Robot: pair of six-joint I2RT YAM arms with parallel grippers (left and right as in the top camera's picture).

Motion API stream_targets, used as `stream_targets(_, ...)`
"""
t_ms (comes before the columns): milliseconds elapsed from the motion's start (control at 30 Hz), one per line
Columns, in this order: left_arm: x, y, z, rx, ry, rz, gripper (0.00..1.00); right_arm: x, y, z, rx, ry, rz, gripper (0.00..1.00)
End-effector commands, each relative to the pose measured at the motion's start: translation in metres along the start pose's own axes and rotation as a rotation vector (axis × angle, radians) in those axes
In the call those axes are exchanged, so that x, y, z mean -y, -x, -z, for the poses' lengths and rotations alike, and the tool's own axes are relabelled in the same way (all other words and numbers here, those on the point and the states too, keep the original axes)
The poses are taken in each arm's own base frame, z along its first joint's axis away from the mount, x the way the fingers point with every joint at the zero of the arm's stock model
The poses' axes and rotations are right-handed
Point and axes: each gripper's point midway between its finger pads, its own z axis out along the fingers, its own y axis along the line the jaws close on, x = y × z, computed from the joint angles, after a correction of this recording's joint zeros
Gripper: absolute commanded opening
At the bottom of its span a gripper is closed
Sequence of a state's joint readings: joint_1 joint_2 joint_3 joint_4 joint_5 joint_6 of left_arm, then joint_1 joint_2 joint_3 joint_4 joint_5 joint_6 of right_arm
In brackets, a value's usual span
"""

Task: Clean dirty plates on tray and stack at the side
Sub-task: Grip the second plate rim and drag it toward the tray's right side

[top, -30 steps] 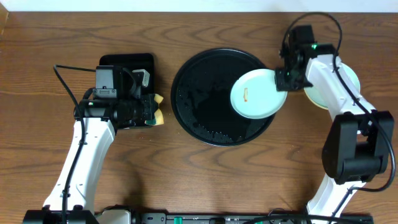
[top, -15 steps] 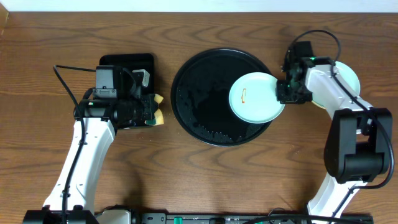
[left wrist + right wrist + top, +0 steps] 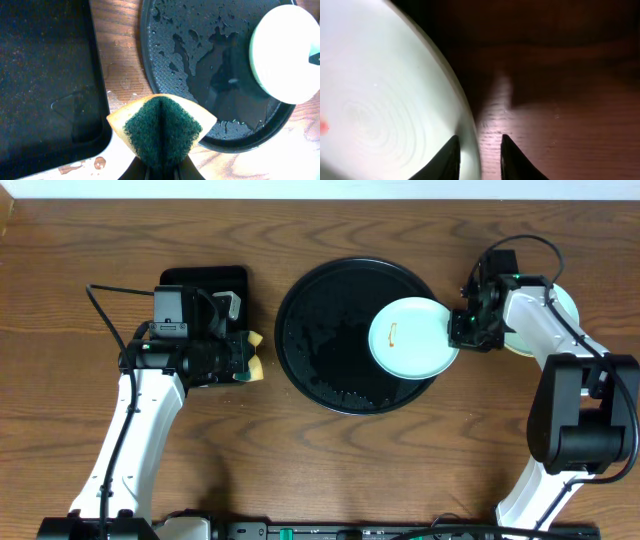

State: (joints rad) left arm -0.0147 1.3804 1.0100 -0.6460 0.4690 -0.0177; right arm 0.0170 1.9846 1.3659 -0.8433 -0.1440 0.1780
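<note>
A pale mint plate (image 3: pixel 410 337) with a small orange smear (image 3: pixel 393 333) hangs over the right side of the round black wet tray (image 3: pixel 330 340), past the tray's rim. My right gripper (image 3: pixel 462 330) is closing on the plate's right rim. In the right wrist view the jaws (image 3: pixel 477 155) straddle the plate's edge (image 3: pixel 385 90). My left gripper (image 3: pixel 245 357) is shut on a yellow-and-green sponge (image 3: pixel 162 127), left of the tray (image 3: pixel 200 60). The plate (image 3: pixel 285 50) shows at the upper right of the left wrist view. More pale plates (image 3: pixel 562 305) lie under my right arm, mostly hidden.
A smaller rectangular black tray (image 3: pixel 205 280) lies at the back left, under my left wrist; it also shows in the left wrist view (image 3: pixel 45 75). Water drops and a brown smear sit on the wood beside it. The table is brown wood.
My right gripper carried the mint plate a little down and toward the front over the tray. The left arm has not moved.
</note>
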Motion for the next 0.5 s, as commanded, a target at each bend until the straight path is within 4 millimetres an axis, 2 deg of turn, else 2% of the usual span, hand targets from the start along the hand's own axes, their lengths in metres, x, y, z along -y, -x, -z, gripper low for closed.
stream_targets(0,0.001,0.001,0.001,0.003,-0.008,-0.017,0.08,0.012,-0.013,-0.011,-0.025,-0.035,-0.066,0.16)
stream_targets(33,0.001,0.001,0.001,0.003,-0.008,-0.017,0.08,0.013,-0.012,-0.011,-0.021,-0.034,-0.068,0.03)
stream_targets(67,0.001,0.001,0.001,0.003,-0.008,-0.017,0.08,0.013,-0.009,-0.010,-0.009,-0.035,-0.066,0.01)
stream_targets(167,0.001,0.003,0.001,0.009,-0.009,-0.019,0.08,0.011,-0.003,-0.003,0.021,-0.030,-0.062,0.01)
stream_targets(300,0.001,0.005,0.001,0.021,-0.010,-0.024,0.07,-0.002,0.018,0.032,0.152,-0.012,-0.031,0.01)
stream_targets(467,0.001,0.007,0.001,0.027,-0.010,-0.027,0.08,-0.013,0.021,0.071,0.260,-0.072,0.028,0.01)
